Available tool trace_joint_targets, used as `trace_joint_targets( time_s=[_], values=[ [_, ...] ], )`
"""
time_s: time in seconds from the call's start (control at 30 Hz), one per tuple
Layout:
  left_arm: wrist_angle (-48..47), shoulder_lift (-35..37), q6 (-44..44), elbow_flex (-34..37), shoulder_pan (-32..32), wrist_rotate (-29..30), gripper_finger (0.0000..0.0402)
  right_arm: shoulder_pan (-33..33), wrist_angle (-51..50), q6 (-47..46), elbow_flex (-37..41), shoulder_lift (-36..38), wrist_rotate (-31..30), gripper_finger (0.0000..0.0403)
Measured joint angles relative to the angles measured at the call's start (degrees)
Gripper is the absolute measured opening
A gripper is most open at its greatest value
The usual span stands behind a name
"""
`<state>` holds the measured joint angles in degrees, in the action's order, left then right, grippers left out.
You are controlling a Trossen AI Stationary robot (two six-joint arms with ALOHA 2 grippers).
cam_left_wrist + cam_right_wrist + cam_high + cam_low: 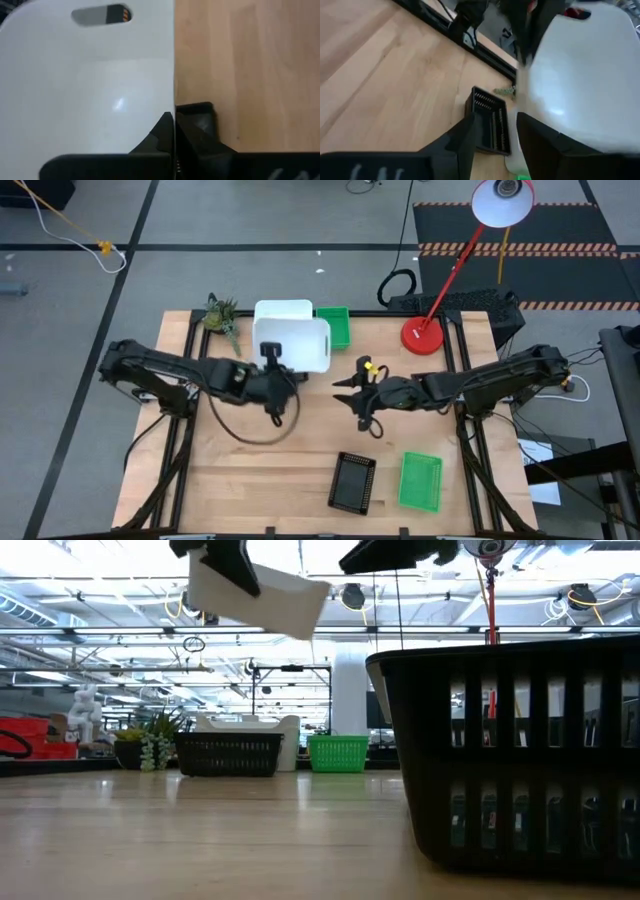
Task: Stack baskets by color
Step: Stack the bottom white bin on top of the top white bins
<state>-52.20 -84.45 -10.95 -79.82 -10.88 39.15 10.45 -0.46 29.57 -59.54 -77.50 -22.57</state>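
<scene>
My left gripper (282, 366) is shut on a white basket (303, 345), which hangs high over the table's far middle and also shows at the low view's top as the white basket (262, 598). My right gripper (348, 400) stands open just to its right, with nothing between its fingers (470, 137). A second white basket (283, 310) and a green basket (335, 327) rest on the table behind. Under the lifted one sits a black basket (490, 125). Another black basket (352, 480) and a green one (420, 480) lie near the front edge. My left gripper pinches one side wall of the white basket (171, 95) between its two fingers. The wall runs edge-on between them, one finger (155, 140) on the basket's broad white face, the other outside it. The basket hangs clear of the table, tilted, its right end lower.
A red lamp base (422, 335) stands at the far right, its stem rising to the white shade. A small plant sprig (222, 315) lies at the far left. Bare wood lies between the arms and the two front baskets.
</scene>
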Motion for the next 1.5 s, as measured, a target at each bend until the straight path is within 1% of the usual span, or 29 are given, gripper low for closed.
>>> trace_joint_targets(
  time_s=[0.07, 0.1, 0.17, 0.27, 0.37, 0.5, 0.67, 0.93, 1.03, 1.2, 1.33, 1.5],
  values=[
    [2.39, 2.8, -2.93, 0.7, 1.87, -1.42, 0.0002, 0.41, -0.32, -0.36, 1.08, 2.01, -0.02, 0.014],
    [4.06, 4.44, -4.28, 1.57, 2.8, -3.1, 0.0002, 0.5, -0.44, -0.42, 1.8, 3.07, -0.02, 0.0141],
    [7.97, 7.07, -7.77, 3.85, 4.94, -6.71, 0.0002, 0.56, -0.5, -0.42, 3.56, 5.32, 0.0, 0.014],
    [15.12, 10.96, -12.7, 8.67, 8.11, -13.68, 0.0002, 0.43, -0.4, -0.42, 6.47, 8.32, 0.03, 0.0134],
    [21.35, 13.77, -15.01, 13.54, 11.88, -18.76, 0.0002, 0.03, -0.39, -0.37, 9.18, 11.24, 0.07, 0.013],
    [26.55, 15.93, -17.67, 18.73, 17.76, -24.35, 0.0003, -0.76, -0.27, -0.16, 11.94, 14.79, 0.11, 0.0126],
    [29.8, 16.28, -19.78, 21.71, 26.53, -33.3, 0.0005, -2.12, -0.23, -0.54, 14.31, 18.08, 0.14, 0.0126],
    [30.3, 15.46, -23.8, 22.19, 38.87, -48.36, 0.0005, -3.01, -0.23, -1.88, 18.05, 21.1, 0.15, 0.0125],
    [30.59, 15.48, -24.82, 22.19, 42.53, -52.95, 0.0005, -2.98, -0.26, -2.96, 18.77, 21.77, 0.2, 0.0125],
    [30.7, 14.44, -24.95, 22.19, 46.44, -56.69, 0.0007, -2.98, -0.23, -5.63, 19.47, 22.52, 0.35, 0.0125],
    [30.87, 12.18, -25.01, 22.19, 47.61, -57.35, 0.0003, -2.98, -0.25, -7.98, 20.15, 22.89, 0.37, 0.0125],
    [32.03, 8.48, -25.22, 22.17, 47.61, -57.36, 0.0008, -2.98, -0.39, -10.86, 20.51, 23.21, 0.37, 0.0125]
  ],
)
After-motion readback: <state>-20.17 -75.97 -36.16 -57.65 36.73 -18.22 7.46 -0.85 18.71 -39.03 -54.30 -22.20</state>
